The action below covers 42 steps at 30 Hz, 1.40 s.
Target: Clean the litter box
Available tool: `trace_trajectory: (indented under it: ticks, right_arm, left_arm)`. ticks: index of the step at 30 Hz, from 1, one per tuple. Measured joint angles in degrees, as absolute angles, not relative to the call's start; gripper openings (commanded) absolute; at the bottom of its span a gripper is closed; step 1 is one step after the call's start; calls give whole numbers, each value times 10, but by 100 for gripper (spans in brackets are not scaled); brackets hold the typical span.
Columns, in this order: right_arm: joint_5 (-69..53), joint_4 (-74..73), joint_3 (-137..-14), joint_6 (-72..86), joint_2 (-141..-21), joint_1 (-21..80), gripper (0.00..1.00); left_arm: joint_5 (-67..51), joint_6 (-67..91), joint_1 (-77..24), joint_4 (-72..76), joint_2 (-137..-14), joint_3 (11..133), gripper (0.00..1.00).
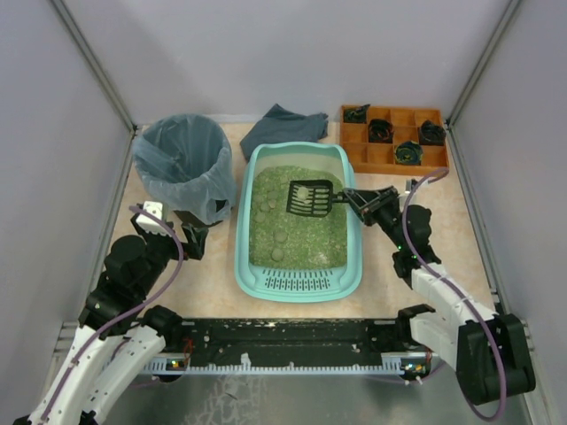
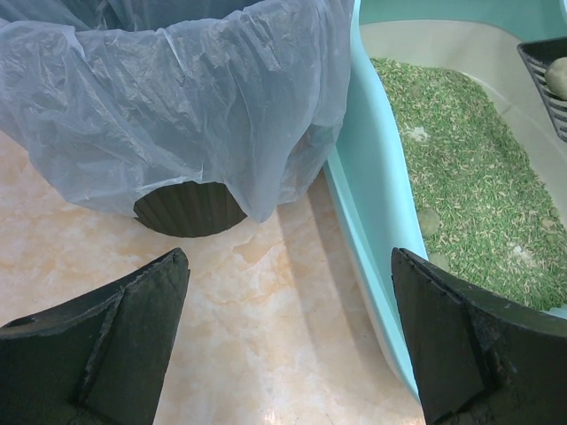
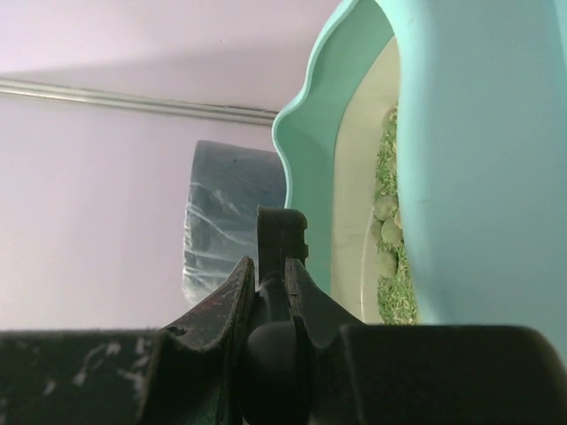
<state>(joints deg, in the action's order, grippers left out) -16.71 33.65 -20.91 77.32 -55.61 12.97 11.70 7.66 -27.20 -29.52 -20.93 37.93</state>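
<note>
No readable text, label, brand, number or sign shows in any view.

Left arm (image 1: 133, 266), right arm (image 1: 440, 297) — white lower links, black joints and jaws, purple cables (image 1: 180, 257)

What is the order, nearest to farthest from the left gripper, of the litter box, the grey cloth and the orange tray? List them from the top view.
From the left gripper:
1. litter box, just to its right.
2. grey cloth, back centre, beyond the box.
3. orange tray, far back-right corner.
</note>
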Motion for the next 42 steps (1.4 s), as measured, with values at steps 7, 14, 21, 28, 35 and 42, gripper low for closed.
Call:
trace_trajectory:
  ticks: [7, 14, 21, 28, 35, 42]
  right_arm:
    - [-190, 385, -201, 792, -574, 130, 0]
    - [-192, 412, -191, 812, -581, 136, 0]
    - [-188, 410, -187, 815, -584, 136, 0]
    - [-185, 406, -185, 814, -587, 135, 0]
    - [-179, 382, -189, 811, -575, 134, 0]
    - [-166, 310, -207, 808, -547, 144, 0]
  left_arm:
    - [117, 77, -272, -295, -210, 379, 100]
    - [117, 77, -272, -295, -211, 379, 100]
    - [117, 77, -272, -295, -213, 379, 100]
    - [117, 77, -272, -295, -215, 379, 100]
    - [117, 77, -272, -295, -215, 379, 100]
    - [117, 77, -272, -295, -215, 379, 100]
